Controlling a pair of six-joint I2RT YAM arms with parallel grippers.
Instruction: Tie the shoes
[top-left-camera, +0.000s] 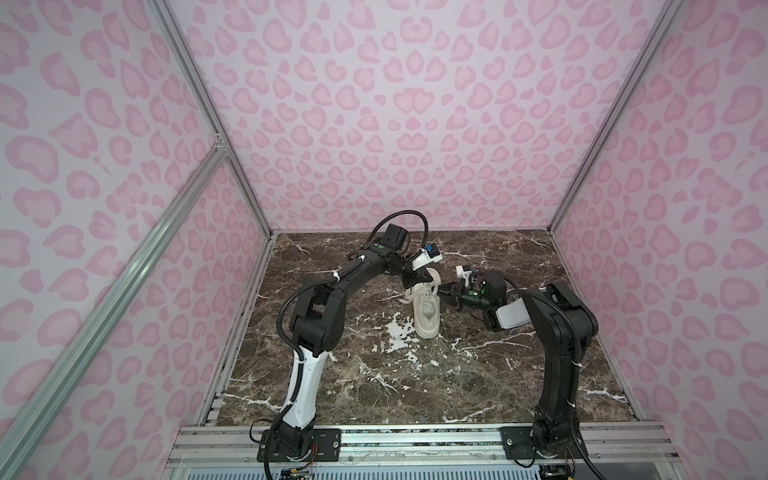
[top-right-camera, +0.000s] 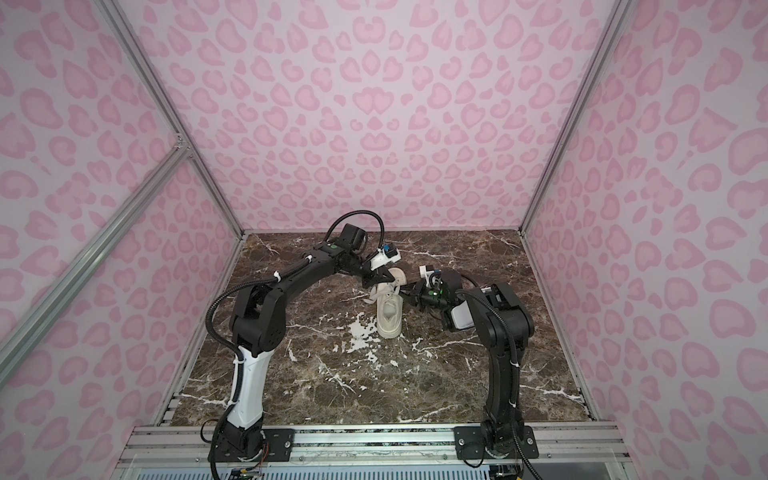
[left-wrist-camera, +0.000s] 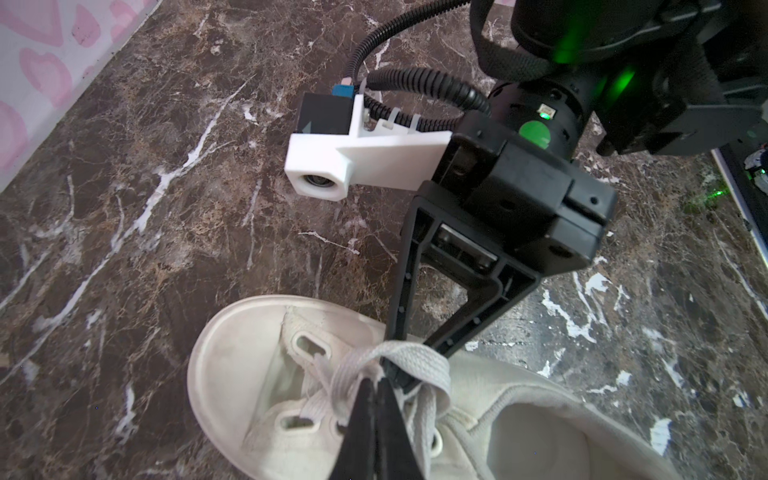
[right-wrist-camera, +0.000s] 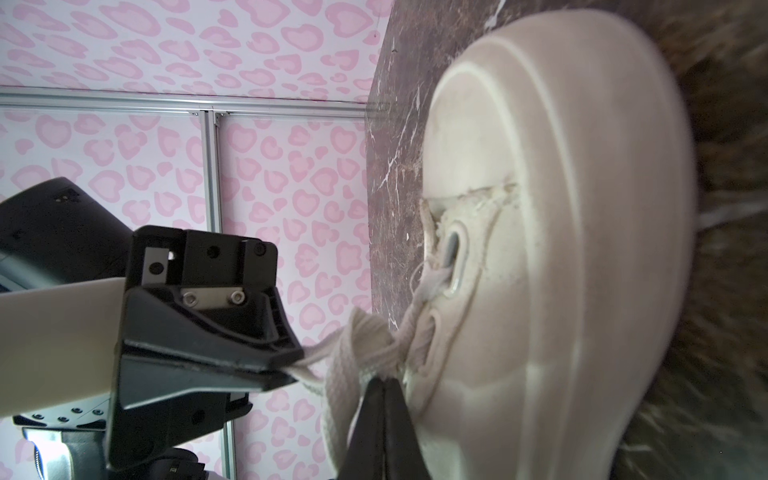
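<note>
Left pincer (left-wrist-camera: 376, 385), right pincer (right-wrist-camera: 381, 385) (both tight) on cream laces (left-wrist-camera: 419, 360)

On the sneaker (left-wrist-camera: 232, 374), left claw (left-wrist-camera: 376, 385) and right claw (left-wrist-camera: 397, 374) pinch laces (left-wrist-camera: 419, 359).

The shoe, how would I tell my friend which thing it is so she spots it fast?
Find the dark marble table inside the pink-spotted walls. Near its middle, between two robot arms, stands the shoe. Unlike the dark machines around it, it is cream with a thick sole, and the left hand and right hand pinch its laces.
</note>
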